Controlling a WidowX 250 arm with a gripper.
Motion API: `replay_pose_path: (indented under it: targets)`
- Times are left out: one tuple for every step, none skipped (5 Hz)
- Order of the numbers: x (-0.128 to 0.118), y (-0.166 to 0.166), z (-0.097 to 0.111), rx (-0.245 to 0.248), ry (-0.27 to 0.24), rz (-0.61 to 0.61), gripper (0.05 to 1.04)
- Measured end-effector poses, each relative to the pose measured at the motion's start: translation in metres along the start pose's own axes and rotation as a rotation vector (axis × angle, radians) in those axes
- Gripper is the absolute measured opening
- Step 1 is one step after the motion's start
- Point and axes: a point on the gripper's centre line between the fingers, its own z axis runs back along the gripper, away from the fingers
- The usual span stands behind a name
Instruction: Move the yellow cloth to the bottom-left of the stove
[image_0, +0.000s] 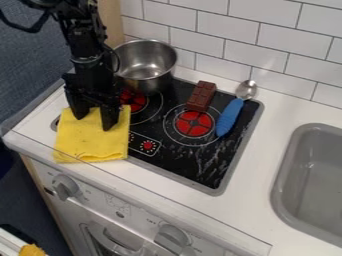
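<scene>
My tool (94, 123) is open above the yellow cloth (91, 145). The cloth lies on the stove's (194, 167) bottom-left corner and the white desk (257, 185).

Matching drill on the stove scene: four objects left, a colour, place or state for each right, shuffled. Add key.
Things
1. Cloth
2. Pot
3. Chocolate bar
4. Spoon

Descriptions
A. Brown, scored into segments
B. Blue handle, metal bowl
C. Yellow, under the end effector, overlapping the stove and the counter
D. Shiny metal, upright, open at the top

Pairs: 1-C, 2-D, 3-A, 4-B
</scene>
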Motion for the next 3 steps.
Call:
replay_pose_path:
  targets:
    - [-0.003, -0.039, 0.008, -0.041, -0.009, -0.108, 1.001]
    - [0.003, -0.082, 0.032, -0.021, -0.075, -0.21, 1.001]
    - [0.006, -0.118, 0.04, -0.031, -0.091, -0.239, 1.001]
